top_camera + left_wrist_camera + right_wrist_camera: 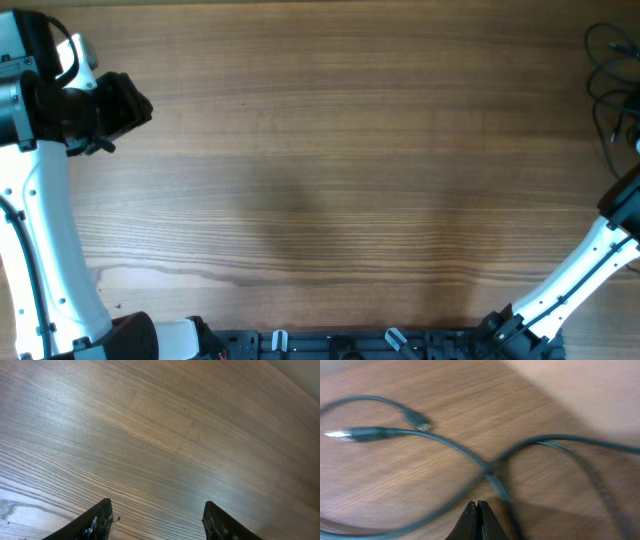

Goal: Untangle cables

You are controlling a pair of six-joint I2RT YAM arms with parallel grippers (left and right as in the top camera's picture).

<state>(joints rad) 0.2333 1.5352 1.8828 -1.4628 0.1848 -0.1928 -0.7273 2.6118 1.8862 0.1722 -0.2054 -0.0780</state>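
Note:
The cables (608,75) lie in a loose dark tangle at the table's far right edge. In the right wrist view two thin dark cables (489,467) cross just beyond my right gripper (477,505). That gripper is shut, its tips pressed together with nothing between them. A pale silvery plug (337,435) and a small dark plug (422,425) lie at the upper left of that view. My left gripper (157,510) is open over bare wood, far from the cables, at the table's far left (132,104).
The wooden table (330,190) spreads between the two arms. My right arm (590,260) reaches up along the right edge and leaves the overhead view near the tangle. The table's edge (560,395) runs close behind the cables.

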